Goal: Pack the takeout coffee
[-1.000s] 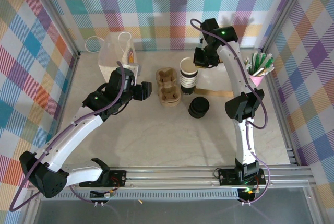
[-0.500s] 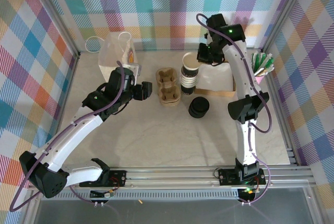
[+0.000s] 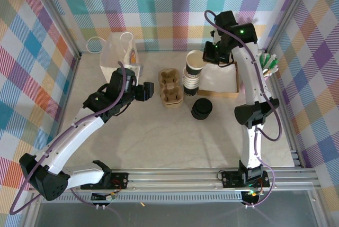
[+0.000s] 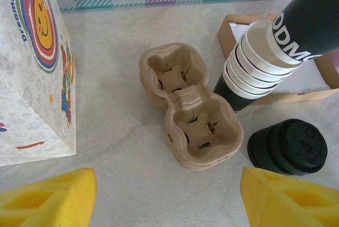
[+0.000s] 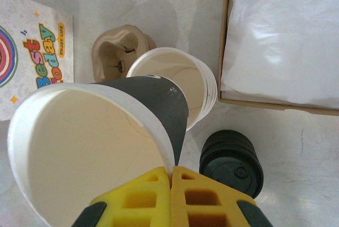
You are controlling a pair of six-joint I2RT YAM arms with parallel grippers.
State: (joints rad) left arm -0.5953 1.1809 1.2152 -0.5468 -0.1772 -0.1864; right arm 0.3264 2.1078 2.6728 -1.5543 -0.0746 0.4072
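**Grey paper cup [image 5: 164, 110], lidless and white-rimmed, held at the far side; what it needs lies nearer**

Nearest the arm bases, the left hand [image 4: 167, 200] hangs high over the pale table [image 3: 159, 137] with its yellow pads wide apart and nothing between them. Just ahead of it lies the brown moulded-pulp two-cup carrier [image 4: 188, 110], both wells bare, its long axis running away from the hand. The white printed paper bag [image 4: 32, 68] stands to the left of the carrier. To the carrier's right, and slightly nearer, sits the low stack of round black plastic lids [image 4: 288, 146].

Beyond the lids rises the stack of white-rimmed paper cups [image 4: 249, 63], leaning a little. Above it is the grey paper cup. The right hand [image 5: 172, 182] has its yellow pads pressed together on the cup's rim, one inside and one outside. The cup's long axis is tilted, mouth up toward the wrist and base down toward the open top of the stack. Whether the base has fully left the stack cannot be told. The shallow cardboard tray lined with white paper [image 5: 280, 36] lies to the right.

By my reading, the cup must travel toward the near edge. The lids lie almost directly nearer, and the carrier nearer and to the left. The right hand has the cup, and the left hand is closer to the carrier and bag.
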